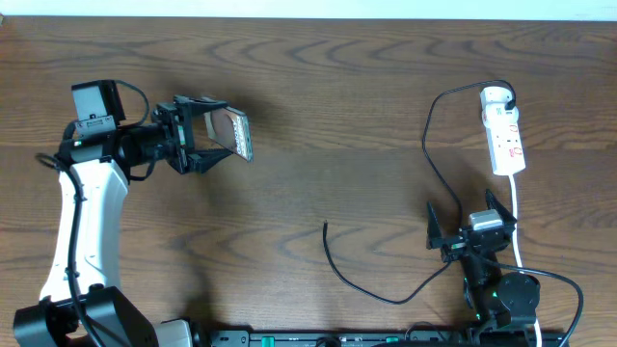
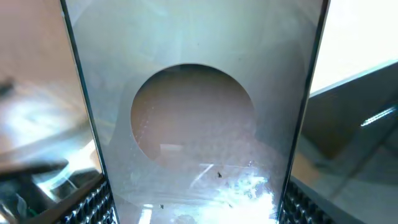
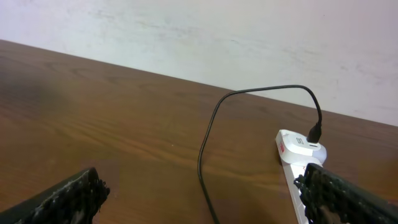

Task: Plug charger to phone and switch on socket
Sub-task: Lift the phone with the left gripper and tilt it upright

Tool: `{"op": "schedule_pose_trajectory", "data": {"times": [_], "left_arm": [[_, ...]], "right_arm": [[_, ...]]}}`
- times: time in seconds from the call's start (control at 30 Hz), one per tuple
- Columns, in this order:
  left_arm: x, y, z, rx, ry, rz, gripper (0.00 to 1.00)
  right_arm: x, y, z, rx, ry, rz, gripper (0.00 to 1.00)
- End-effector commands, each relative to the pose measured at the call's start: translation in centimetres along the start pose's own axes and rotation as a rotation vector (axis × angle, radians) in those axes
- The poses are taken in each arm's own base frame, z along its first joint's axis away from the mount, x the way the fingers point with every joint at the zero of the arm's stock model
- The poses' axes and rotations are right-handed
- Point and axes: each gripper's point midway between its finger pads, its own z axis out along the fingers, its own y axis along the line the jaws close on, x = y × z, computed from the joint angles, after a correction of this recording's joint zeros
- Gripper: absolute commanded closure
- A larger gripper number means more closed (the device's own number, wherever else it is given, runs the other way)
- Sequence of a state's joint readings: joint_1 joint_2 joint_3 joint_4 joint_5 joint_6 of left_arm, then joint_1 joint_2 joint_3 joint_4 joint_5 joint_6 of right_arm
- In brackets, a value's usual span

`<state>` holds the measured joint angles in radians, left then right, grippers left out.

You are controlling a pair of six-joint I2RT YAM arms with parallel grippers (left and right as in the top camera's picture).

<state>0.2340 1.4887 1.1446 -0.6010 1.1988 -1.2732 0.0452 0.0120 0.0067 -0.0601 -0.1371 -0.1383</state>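
The left gripper (image 1: 220, 137) is closed on the phone (image 1: 234, 134) at the table's 10 o'clock. Both fingers (image 2: 93, 200) clamp the slab, whose face and round dark mark fill the left wrist view. The charger (image 1: 427, 145) runs from the socket (image 1: 504, 135) at 2 o'clock down in a loop to its free plug tip (image 1: 325, 226) just below the table's centre, well apart from the phone. The right gripper (image 1: 469, 216), at 4 o'clock above the wooden table (image 1: 337, 87), is spread wide and empty, with the cable passing close by.

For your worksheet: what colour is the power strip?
White power strip with red marks; overhead view best.
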Motion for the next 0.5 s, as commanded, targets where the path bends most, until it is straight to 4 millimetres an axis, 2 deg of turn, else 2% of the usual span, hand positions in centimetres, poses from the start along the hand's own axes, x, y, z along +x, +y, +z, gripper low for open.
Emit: {"op": "schedule_pose_trajectory", "data": {"times": [0.0, 0.1, 0.47], "left_arm": [[2.78, -1.26, -0.64, 0.033, 0.131, -0.192, 0.93], [2.96, -1.33, -0.67, 0.031, 0.143, -0.239, 0.93], [2.91, -1.56, -0.67, 0.042, 0.141, -0.17, 0.93]], "right_arm": [[0.06, -0.21, -0.03, 0.01, 0.001, 0.014, 0.01], [0.06, -0.21, -0.03, 0.01, 0.001, 0.015, 0.01], [0.06, -0.21, -0.03, 0.01, 0.001, 0.015, 0.01]]}}
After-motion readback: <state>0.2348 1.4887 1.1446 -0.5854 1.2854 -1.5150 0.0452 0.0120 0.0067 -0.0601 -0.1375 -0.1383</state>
